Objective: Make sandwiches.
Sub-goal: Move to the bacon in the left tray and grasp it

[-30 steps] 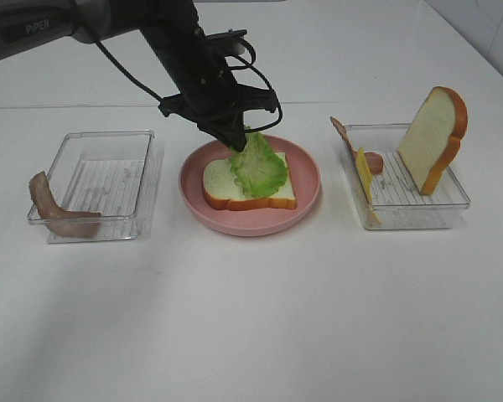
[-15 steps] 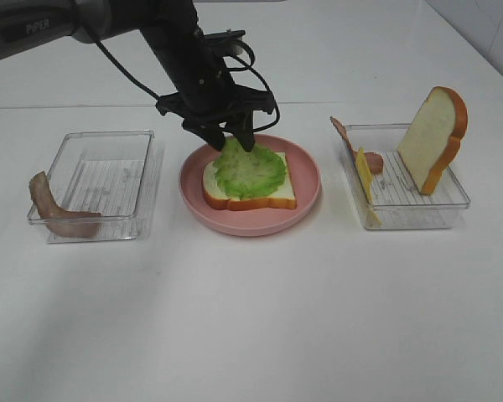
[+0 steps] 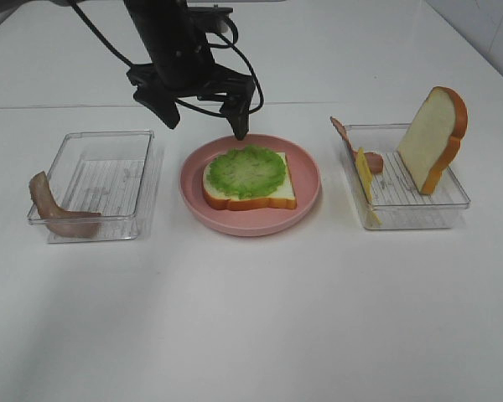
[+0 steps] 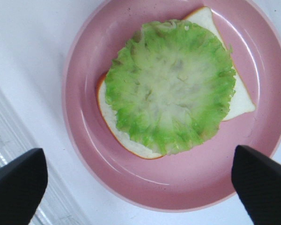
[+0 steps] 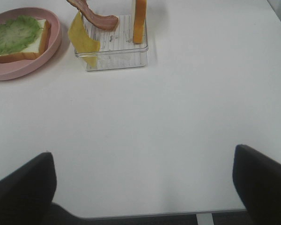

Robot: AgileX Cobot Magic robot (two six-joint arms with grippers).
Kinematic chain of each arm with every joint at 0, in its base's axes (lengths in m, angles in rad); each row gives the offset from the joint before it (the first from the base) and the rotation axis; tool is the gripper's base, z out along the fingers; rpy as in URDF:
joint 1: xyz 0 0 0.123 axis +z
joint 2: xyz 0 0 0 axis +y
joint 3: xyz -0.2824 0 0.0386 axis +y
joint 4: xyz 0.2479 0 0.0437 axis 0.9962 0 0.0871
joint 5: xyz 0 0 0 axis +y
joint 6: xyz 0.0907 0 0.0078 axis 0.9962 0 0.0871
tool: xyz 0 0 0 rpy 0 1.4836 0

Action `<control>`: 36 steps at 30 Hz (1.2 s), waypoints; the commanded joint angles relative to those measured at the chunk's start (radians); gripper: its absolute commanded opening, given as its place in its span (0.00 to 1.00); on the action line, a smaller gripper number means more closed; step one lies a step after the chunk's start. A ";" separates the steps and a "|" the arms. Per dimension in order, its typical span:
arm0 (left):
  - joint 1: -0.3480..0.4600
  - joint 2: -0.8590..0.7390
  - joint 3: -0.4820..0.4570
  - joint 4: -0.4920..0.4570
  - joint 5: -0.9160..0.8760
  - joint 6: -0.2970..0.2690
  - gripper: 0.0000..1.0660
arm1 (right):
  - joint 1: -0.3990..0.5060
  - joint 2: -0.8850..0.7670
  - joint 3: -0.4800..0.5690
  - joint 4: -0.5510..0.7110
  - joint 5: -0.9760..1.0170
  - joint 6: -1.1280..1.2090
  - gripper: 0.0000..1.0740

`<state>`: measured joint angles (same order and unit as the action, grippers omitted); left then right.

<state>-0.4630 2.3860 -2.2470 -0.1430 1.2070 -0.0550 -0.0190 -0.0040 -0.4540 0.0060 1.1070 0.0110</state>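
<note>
Left gripper (image 3: 204, 115) hangs over the pink plate (image 3: 306, 180), jaws wide apart and empty. Lettuce (image 3: 248, 171) lies flat on bread (image 3: 250, 199) there. Right gripper (image 5: 140, 187), also wide open, holds nothing.

Bright, even light; soft shadows

left gripper (image 3: 205, 126): spread, raised | lettuce (image 3: 248, 171): released, apparently flat on bread (image 3: 278, 192)
</note>
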 commanded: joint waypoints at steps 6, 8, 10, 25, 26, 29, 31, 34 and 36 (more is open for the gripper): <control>0.016 -0.107 -0.001 0.038 0.112 -0.006 0.95 | -0.006 -0.030 0.003 0.008 -0.008 0.001 0.92; 0.033 -0.145 0.026 0.040 0.112 -0.006 0.95 | -0.006 -0.030 0.003 0.008 -0.008 0.001 0.92; 0.036 -0.174 0.057 0.042 0.112 -0.006 0.95 | -0.006 -0.030 0.003 0.008 -0.008 0.001 0.92; 0.265 -0.533 0.597 0.154 0.112 -0.049 0.95 | -0.006 -0.030 0.003 0.008 -0.008 0.001 0.92; 0.284 -0.533 0.626 0.154 0.112 -0.049 0.95 | -0.006 -0.030 0.003 0.008 -0.008 0.001 0.92; 0.305 -0.522 0.651 0.160 0.109 -0.049 0.95 | -0.006 -0.030 0.003 0.008 -0.008 0.001 0.92; 0.313 -0.510 0.656 0.162 0.109 -0.049 0.95 | -0.006 -0.030 0.003 0.008 -0.008 0.001 0.92; 0.315 -0.480 0.655 0.167 0.093 -0.048 0.95 | -0.006 -0.030 0.003 0.008 -0.008 0.001 0.92; 0.315 -0.456 0.653 0.167 0.073 -0.048 0.95 | -0.006 -0.030 0.003 0.008 -0.008 0.001 0.92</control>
<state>-0.1490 1.9240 -1.5990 0.0210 1.2220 -0.0940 -0.0190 -0.0040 -0.4540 0.0080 1.1070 0.0110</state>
